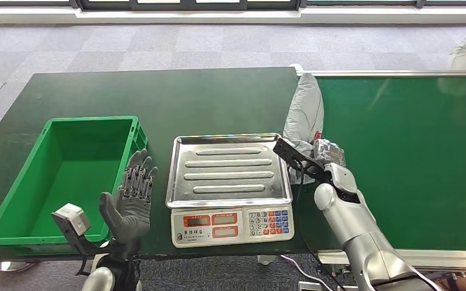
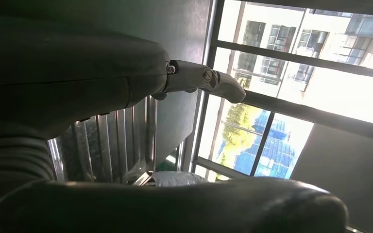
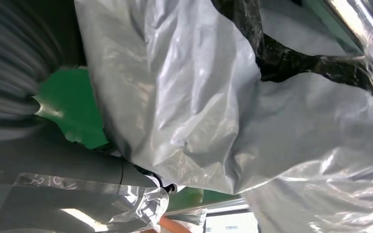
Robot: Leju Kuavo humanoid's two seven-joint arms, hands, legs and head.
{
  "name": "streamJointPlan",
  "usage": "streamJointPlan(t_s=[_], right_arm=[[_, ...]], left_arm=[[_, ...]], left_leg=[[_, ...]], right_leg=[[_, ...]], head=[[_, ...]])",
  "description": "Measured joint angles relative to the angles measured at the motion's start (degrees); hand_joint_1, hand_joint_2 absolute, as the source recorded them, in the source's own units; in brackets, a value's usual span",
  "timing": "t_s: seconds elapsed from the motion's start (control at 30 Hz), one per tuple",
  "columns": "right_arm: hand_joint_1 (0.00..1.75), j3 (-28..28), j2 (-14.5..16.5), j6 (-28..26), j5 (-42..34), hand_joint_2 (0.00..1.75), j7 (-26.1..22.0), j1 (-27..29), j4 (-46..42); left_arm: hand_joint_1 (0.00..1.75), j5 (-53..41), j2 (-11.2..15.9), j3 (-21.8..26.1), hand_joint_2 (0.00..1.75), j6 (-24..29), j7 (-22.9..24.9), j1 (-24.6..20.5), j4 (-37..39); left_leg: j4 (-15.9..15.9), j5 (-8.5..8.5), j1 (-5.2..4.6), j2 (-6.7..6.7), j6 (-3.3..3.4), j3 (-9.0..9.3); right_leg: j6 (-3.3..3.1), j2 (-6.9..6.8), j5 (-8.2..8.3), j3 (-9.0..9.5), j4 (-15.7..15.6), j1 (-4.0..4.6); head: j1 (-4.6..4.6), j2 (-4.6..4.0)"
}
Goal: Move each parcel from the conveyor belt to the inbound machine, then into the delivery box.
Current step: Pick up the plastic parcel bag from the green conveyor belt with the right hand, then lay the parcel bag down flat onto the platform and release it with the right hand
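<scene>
The conveyor belt fills the right; at its left edge, beside the weighing scale, lies a grey plastic mailer bag. The right hand clutches its near end. Soft, slippery, likely light: gather bunched film. The left hand is spread, empty.

Even daylight overhead, backlit window glare, blurred close plastic

Head cam: high on the body, facing fwd and down over the tabletop w/ the scale at centre. Left wrist cam: close behind the left hand, tilted up toward windows; shares the scale's ribbed tray w/ head view. Right wrist cam: v. close, pressed up against the grey parcel, also seen from the head cam.
</scene>
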Motion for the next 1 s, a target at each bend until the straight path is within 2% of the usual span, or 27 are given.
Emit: streamJointPlan(t_s=[0.23, 0.4, 0.53, 0.7, 0.9, 1.0], right_arm=[[1.75, 0.1, 0.5, -1.7, -2.6, 1.75, -1.9, -0.1, 0.9], [1.75, 0.3, 0.8, -6.7, -4.9, 1.75, -4.5, 0.4, 0.3], [1.75, 0.3, 0.8, -12.2, -6.6, 1.75, -6.8, 2.0, -3.6], [1.75, 0.3, 0.8, -13.2, -7.1, 1.75, -7.1, 3.0, -7.4], [1.75, 0.0, 0.5, -19.2, -9.1, 1.75, -11.1, 4.7, -14.0], [1.75, -0.1, 0.1, -19.8, -9.7, 1.75, -11.6, 5.1, -18.8]], left_arm=[[0.0, -0.7, 0.0, 0.0, 0.0, 0.0, 0.0, 0.2, 0.0], [0.0, -1.0, 0.0, 0.0, 0.0, 0.1, 0.0, 0.6, -0.5], [0.0, -1.2, 0.0, 0.0, 0.0, 0.5, -0.1, 1.4, -1.3], [0.0, -1.4, 0.0, 0.0, 0.0, 0.5, -0.2, 2.0, -1.9], [0.0, -1.5, 0.0, 0.0, 0.0, 0.6, -1.2, 2.5, -2.1], [0.0, -1.6, 0.0, 0.0, 0.0, 0.6, -1.4, 2.6, -2.1]], left_leg=[[0.0, 0.0, 0.0, 0.0, 0.0, -0.01], [0.0, 0.0, 0.0, 0.0, 0.0, -0.02], [0.0, 0.0, 0.0, 0.0, 0.0, -0.03], [0.0, 0.0, 0.0, 0.01, 0.0, -0.05], [0.0, 0.0, 0.0, 0.01, 0.0, -0.06], [0.0, 0.0, -0.01, 0.01, 0.0, -0.06]], right_leg=[[0.0, 0.0, 0.0, -0.01, 0.0, 0.0], [0.0, 0.0, 0.0, -0.03, 0.0, 0.0], [0.0, 0.02, 0.0, -0.06, 0.0, 0.0], [0.0, 0.03, 0.0, -0.1, 0.0, 0.0], [0.0, 0.03, 0.0, -0.12, 0.0, 0.0], [0.0, 0.05, 0.0, -0.12, 0.0, 0.01]], head=[[0.0, 0.0], [-0.01, 0.0], [0.0, 0.0], [0.0, -0.01], [-0.01, 0.0], [0.0, 0.0]])
